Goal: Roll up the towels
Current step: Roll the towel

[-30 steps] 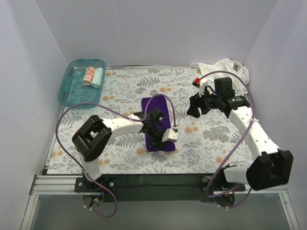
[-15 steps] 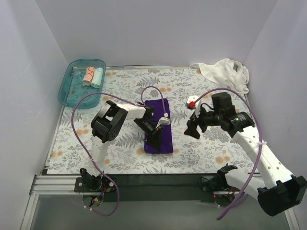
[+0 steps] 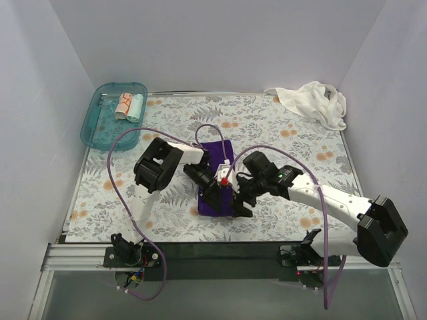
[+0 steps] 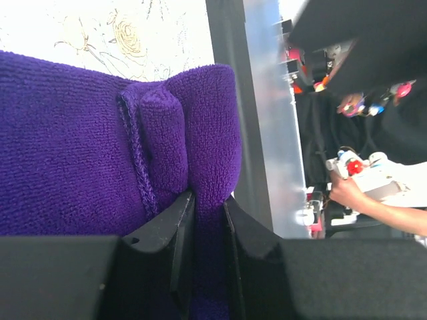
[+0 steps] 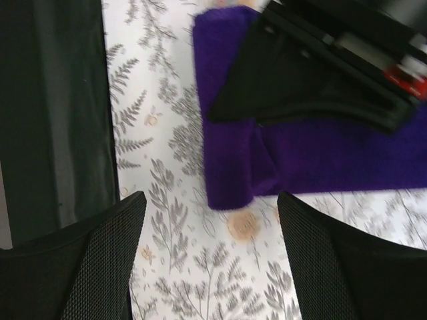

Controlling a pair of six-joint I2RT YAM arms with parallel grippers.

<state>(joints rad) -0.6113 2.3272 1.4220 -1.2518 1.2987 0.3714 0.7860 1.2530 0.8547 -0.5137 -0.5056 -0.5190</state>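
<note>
White walls close in a table covered by a floral-patterned sheet (image 3: pixel 300 153). The dark purple towel (image 3: pixel 215 152) lies flat near the middle of the sheet, its long side running away from the arm bases.

The left gripper (image 3: pixel 215 195) sits on the near end of the purple towel. In the left wrist view its 2 fingers (image 4: pixel 179 230) are pressed close together on a raised fold of the purple pile, and a small rolled lip of cloth stands just above them. The right gripper (image 3: pixel 239 203) hangs just to the right of the purple towel's near corner. In the right wrist view its 2 fingers (image 5: pixel 107 257) are spread wide with only the sheet between them.

The white towel (image 3: pixel 313 103) lies crumpled far to the back right of the purple towel. Far to its back left is the teal tray (image 3: pixel 107 137), holding 2 small rolled towels side by side, a white-orange one (image 3: pixel 124 105) and a pale teal one (image 3: pixel 136 107).
</note>
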